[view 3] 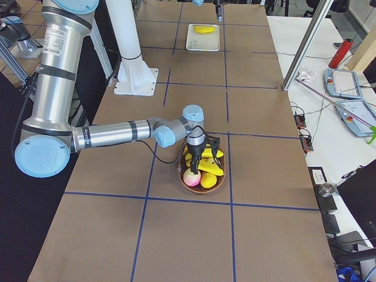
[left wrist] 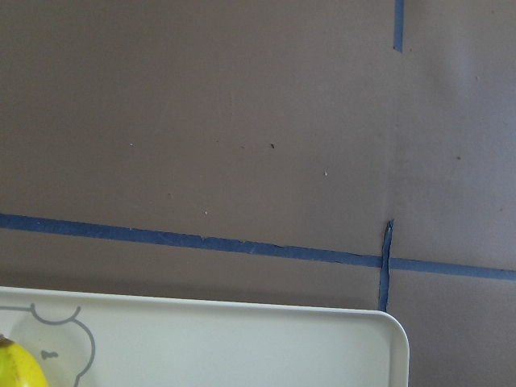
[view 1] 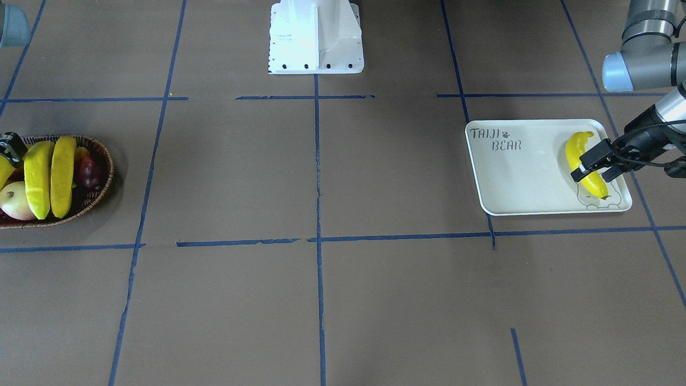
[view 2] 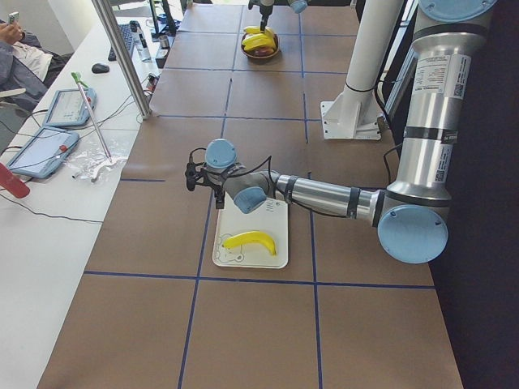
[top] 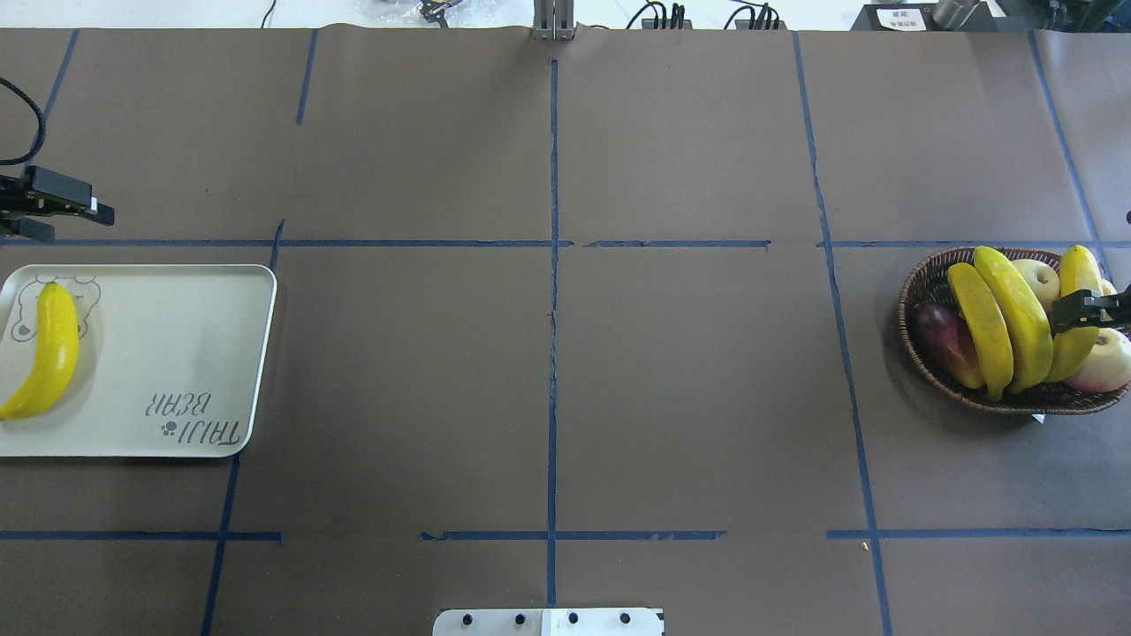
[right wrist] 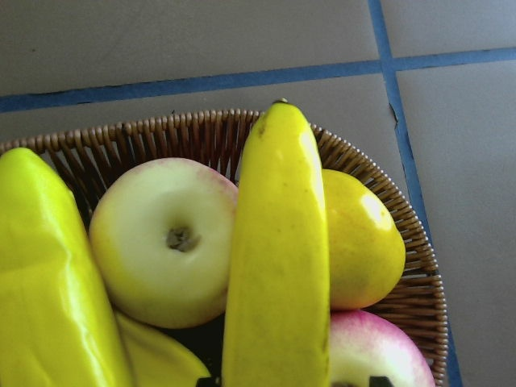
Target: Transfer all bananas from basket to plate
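Right gripper [top: 1076, 311]: down in the basket [top: 919, 353], jaws spread to either side of one banana [right wrist: 278, 266], with a sliver of gap on one side, so not clamped on it.
Left gripper [top: 78, 223]: empty, jaws apart, hanging over the desk [top: 548, 397] just past the far rim of the plate [top: 177, 353].
Basket: three bananas [top: 1016, 318] lie side by side across it, on top of two pale apples [right wrist: 165, 238], a dark red fruit [top: 941, 340] and a small yellow fruit [right wrist: 363, 242].
Plate: a single banana [top: 44, 353] lies at the end with the bear drawing; the "TAIJI BEAR" lettering is at the other end.
Desk: brown, crossed by blue tape lines [top: 552, 265]. Basket and plate sit at opposite ends, well apart, with the white arm mount [view 1: 316, 37] between them at the robot's edge.
In the way: an apple and the yellow fruit press in on either side of the straddled banana.
Side bench: two tablets [view 2: 69, 105] lie beyond the desk.
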Action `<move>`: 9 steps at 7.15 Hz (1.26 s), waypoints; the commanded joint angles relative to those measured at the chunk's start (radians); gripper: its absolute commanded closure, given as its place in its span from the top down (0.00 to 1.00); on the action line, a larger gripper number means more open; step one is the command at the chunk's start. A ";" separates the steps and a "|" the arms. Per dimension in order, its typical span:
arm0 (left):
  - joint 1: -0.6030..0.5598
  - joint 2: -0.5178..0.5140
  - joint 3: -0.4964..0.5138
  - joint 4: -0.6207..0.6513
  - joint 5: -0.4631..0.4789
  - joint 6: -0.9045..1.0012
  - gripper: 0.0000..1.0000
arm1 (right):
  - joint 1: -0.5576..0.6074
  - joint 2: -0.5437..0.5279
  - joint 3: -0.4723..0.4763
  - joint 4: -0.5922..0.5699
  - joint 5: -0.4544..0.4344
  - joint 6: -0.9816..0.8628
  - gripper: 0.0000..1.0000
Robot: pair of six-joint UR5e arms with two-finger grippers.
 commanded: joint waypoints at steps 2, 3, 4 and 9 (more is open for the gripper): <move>0.000 0.000 0.001 0.000 0.000 0.001 1.00 | -0.004 0.007 0.004 -0.003 0.000 -0.001 0.12; 0.000 -0.003 0.002 0.000 -0.002 0.001 1.00 | 0.002 0.002 0.021 -0.004 0.000 -0.009 0.03; 0.000 -0.003 0.002 0.000 -0.002 0.001 1.00 | 0.017 -0.002 0.042 -0.007 0.002 -0.017 0.01; 0.002 -0.012 -0.001 0.005 -0.003 -0.009 1.00 | 0.209 0.031 0.202 -0.292 0.003 -0.379 0.00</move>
